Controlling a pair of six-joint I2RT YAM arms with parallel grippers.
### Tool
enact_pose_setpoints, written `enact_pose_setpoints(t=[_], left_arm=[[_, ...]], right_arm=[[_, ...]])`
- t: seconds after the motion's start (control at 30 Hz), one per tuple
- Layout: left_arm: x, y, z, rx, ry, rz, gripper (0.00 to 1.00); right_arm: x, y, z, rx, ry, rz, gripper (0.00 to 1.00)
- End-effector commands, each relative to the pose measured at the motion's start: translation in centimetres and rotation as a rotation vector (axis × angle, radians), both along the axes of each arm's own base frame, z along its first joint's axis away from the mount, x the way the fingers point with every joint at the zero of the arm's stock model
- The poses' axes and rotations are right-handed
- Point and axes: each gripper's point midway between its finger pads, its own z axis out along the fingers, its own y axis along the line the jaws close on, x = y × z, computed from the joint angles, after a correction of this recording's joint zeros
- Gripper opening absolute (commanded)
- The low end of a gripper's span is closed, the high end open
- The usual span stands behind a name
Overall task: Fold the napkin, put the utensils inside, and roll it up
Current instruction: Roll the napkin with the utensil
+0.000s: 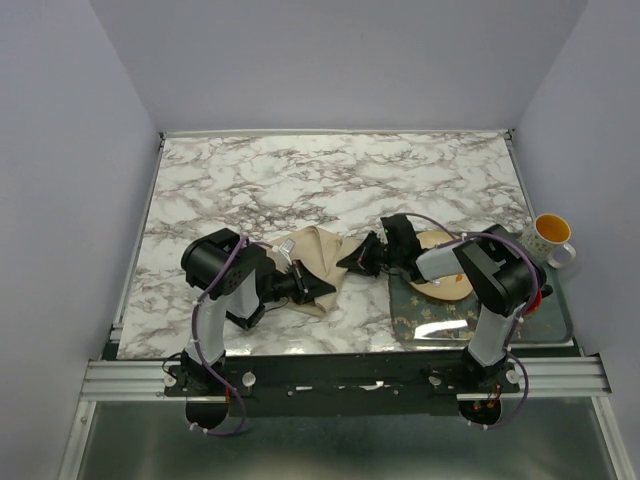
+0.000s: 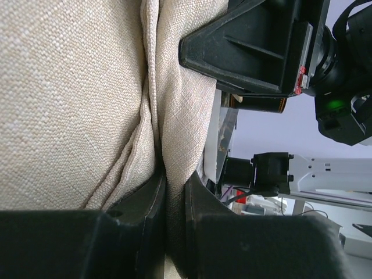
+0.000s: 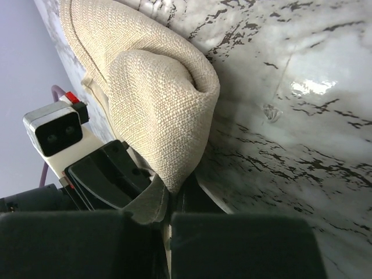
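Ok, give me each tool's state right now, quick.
Left tool: closed, pinching a fold of the napkin.
Right tool: closed, pinching a bunched end of the napkin.

The napkin [image 1: 318,262] lies on the table [image 1: 300,180], left of the plate [image 1: 438,289].

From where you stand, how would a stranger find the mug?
On the marble table, go to the grey tray at its right edge. At the tray's far right corner stands a white mug; unlike the tan plate nearby, it has a handle and a yellow inside.
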Motion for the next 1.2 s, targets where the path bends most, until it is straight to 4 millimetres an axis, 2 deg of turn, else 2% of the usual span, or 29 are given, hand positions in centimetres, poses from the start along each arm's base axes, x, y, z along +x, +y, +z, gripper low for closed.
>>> enact_pose_setpoints(t=[0.0, 0.07, 0.13, 0.17, 0.2, 0.23, 0.27, 0.3, 0.33, 0.37, 0.4, 0.43, 0.47, 0.5, 0.57, 0.6, 0.63, 0.67, 0.7, 0.73, 0.8, 0.83, 0.87, 0.9, 0.93, 0.97, 1.03, 1.07, 1.17], left_arm=[[-0.5, 0.1, 0.8, -0.014, -0.060, -0.024, 0.02], [-0.3, 0.2, 1.2, 0.013, -0.094, -0.025, 0.11], [-0.4, 0.8, -0.3, 0.102, -0.091, -0.028, 0.22], [-0.1, 0.7, 0.5, 0.115, -0.128, -0.030, 0.25], [-0.5, 1.3, -0.9, 0.180, -0.075, -0.034, 0.28], [-0.2, 1.4, -1.0, 0.223, -0.132, -0.053, 0.32], [0.5, 1.5, 0.0, 0.244, -0.176, -0.037, 0.40], [0.0, 2.3, -1.4, 0.323, -0.126, -0.048, 0.43], [0.8, 2.3, -1.0, 0.365, -0.184, -0.061, 0.57], [1.5, 2.5, -0.3, 0.394, -0.221, -0.044, 0.64], [1.0, 3.3, -1.1, 0.455, -0.182, -0.055, 0.72], [1.7, 3.3, -0.4, 0.478, -0.206, -0.050, 0.76], [2.1, 3.5, 0.4, 0.499, -0.260, -0.054, 0.76], [2.2, 4.3, -0.1, 0.557, -0.237, -0.040, 0.76], [3.1, 4.8, 1.6, 0.598, -0.298, -0.016, 0.75], [3.4, 5.8, 1.4, 0.670, -0.289, 0.017, 0.73], [4.4, 5.6, 2.9, 0.686, -0.331, 0.039, 0.69], [4.1, 4.8, 4.0, 0.713, -0.377, 0.025, 0.66], [3.7, 5.1, 3.8, 0.789, -0.388, -0.002, 0.61], [5.1, 4.7, 5.4, 0.842, -0.454, 0.057, 0.50], [3.1, 2.9, 5.3, 0.908, -0.518, -0.012, 0.45], [3.4, 2.5, 5.9, 0.937, -0.560, -0.003, 0.44], [3.1, 2.0, 5.5, 0.957, -0.569, -0.022, 0.44], [1.9, 0.8, 5.3, 0.967, -0.598, -0.062, 0.45], [1.9, 0.0, 5.6, 0.980, -0.628, -0.075, 0.47], [2.1, 0.0, 4.9, 1.044, -0.643, -0.066, 0.49], [1.2, -1.2, 5.0, 1.099, -0.698, -0.085, 0.55], [1.8, -0.5, 4.6, 1.177, -0.716, -0.045, 0.55], [1.7, -1.2, 4.6, 1.245, -0.767, -0.038, 0.59]], right_arm=[[-0.1, -0.4, -0.9, -0.056, 0.003, -0.006, 0.00], [0.1, -0.4, -0.4, -0.060, -0.016, -0.003, 0.01], [0.0, -0.5, -0.4, -0.079, -0.010, 0.006, 0.01], [0.2, -0.4, 0.0, -0.087, -0.026, 0.016, 0.01], [0.1, -0.6, -0.2, -0.104, -0.013, 0.016, 0.01], [0.1, -0.7, -0.2, -0.111, -0.016, 0.019, 0.01], [0.2, -0.7, -0.2, -0.121, -0.026, 0.027, 0.01], [-0.1, -0.9, -0.4, -0.137, -0.014, 0.031, 0.01], [0.1, -1.1, -0.5, -0.154, -0.013, 0.028, 0.01], [0.1, -1.0, -0.4, -0.160, -0.023, 0.041, 0.00], [0.1, -1.1, -0.3, -0.161, -0.026, 0.043, 0.01], [0.1, -1.0, -0.2, -0.161, -0.030, 0.045, 0.01], [0.1, -1.1, -0.2, -0.163, -0.032, 0.048, 0.01], [0.1, -1.1, -0.1, -0.171, -0.031, 0.051, 0.01], [0.3, -1.3, 0.0, -0.193, -0.032, 0.051, 0.00], [0.1, -1.5, -0.1, -0.209, -0.019, 0.050, 0.01], [0.3, -1.5, 0.4, -0.208, -0.029, 0.047, 0.01], [0.4, -1.5, 0.5, -0.214, -0.023, 0.044, 0.00], [0.1, -1.7, 0.2, -0.227, 0.003, 0.042, 0.01], [0.6, -1.5, 0.8, -0.226, 0.001, 0.038, 0.01], [0.5, -1.7, 0.6, -0.248, 0.034, 0.033, 0.00], [0.4, -1.8, 0.6, -0.265, 0.054, 0.034, 0.00], [0.8, -1.6, 1.1, -0.267, 0.051, 0.030, 0.01], [0.5, -1.9, 0.9, -0.287, 0.083, 0.027, 0.01], [0.6, -2.0, 0.8, -0.302, 0.096, 0.020, 0.01], [0.5, -2.2, 0.8, -0.315, 0.116, 0.011, 0.00], [0.5, -2.4, 0.9, -0.335, 0.153, -0.013, 0.01], [0.5, -2.5, 0.9, -0.342, 0.166, -0.018, 0.00], [0.1, -2.5, 0.9, -0.344, 0.220, -0.042, 0.01]])
